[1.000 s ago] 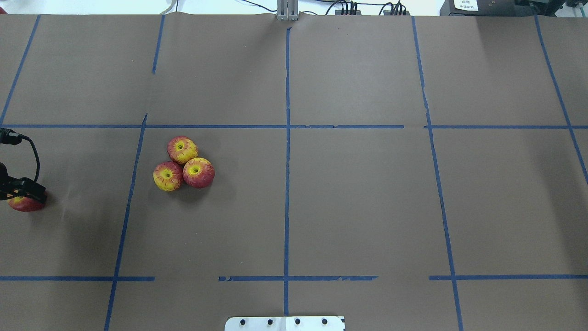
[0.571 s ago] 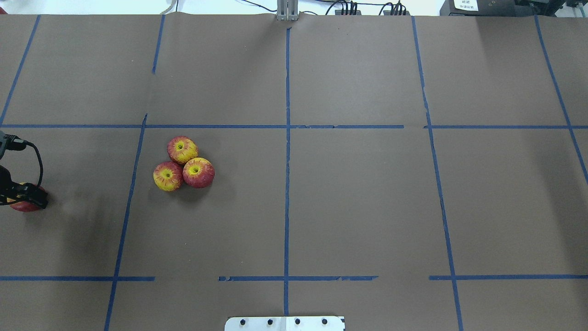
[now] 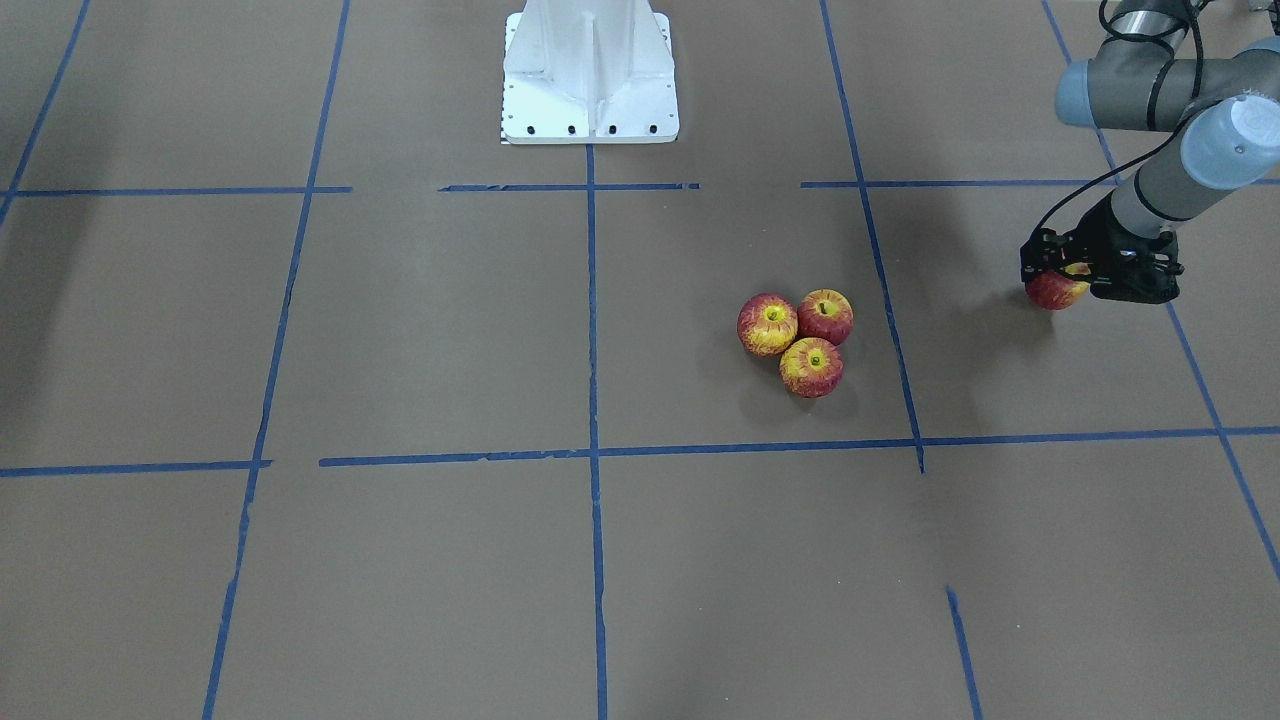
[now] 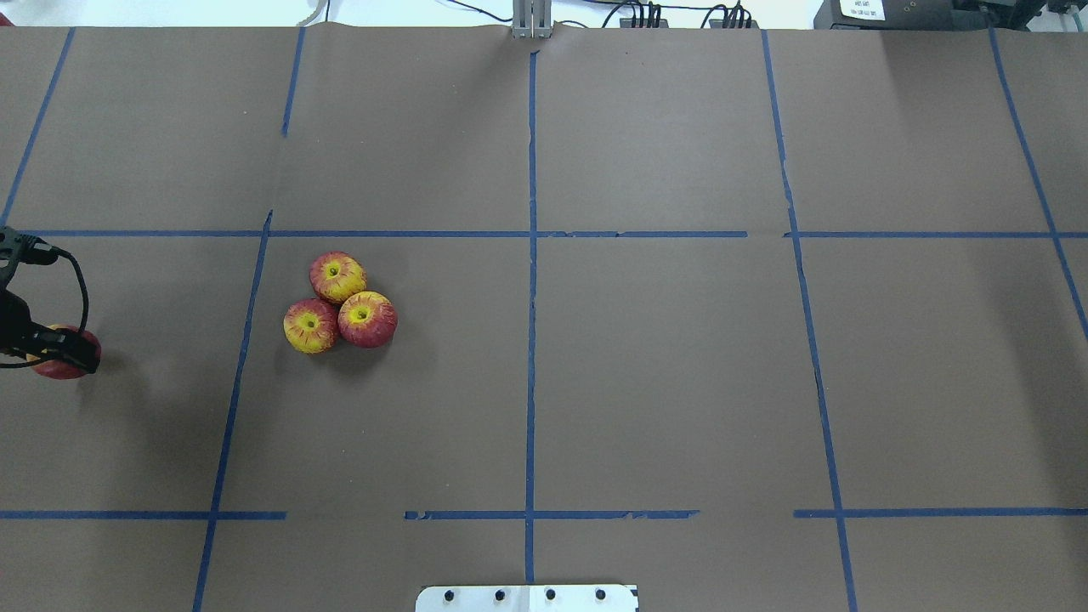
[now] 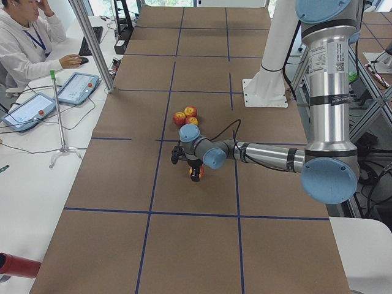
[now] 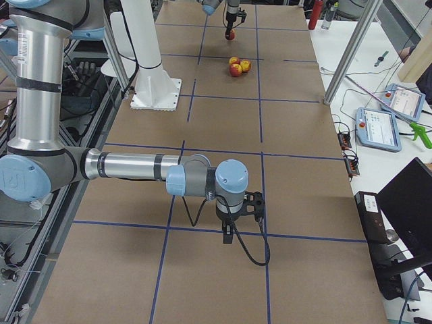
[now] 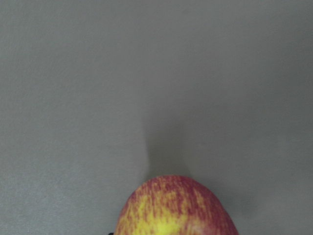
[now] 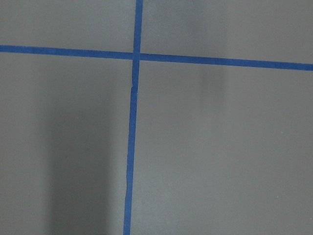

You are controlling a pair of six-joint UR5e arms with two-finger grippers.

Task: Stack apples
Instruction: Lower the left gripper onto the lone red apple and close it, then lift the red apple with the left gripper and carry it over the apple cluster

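The left gripper [image 3: 1058, 270] has its fingers closed around the fourth apple [image 3: 1052, 293], out near the left edge of the table [image 4: 663, 382]. Seen from overhead, that apple sits at 9 o'clock from the three apples [image 4: 364, 320], well apart from them. Those three rest on the table touching one another, at 12, 4 and 8 o'clock around their shared middle, stem dimples up. The right gripper [image 6: 229, 233] points down by a blue tape line [image 6: 304, 237]. Its fingers are open.
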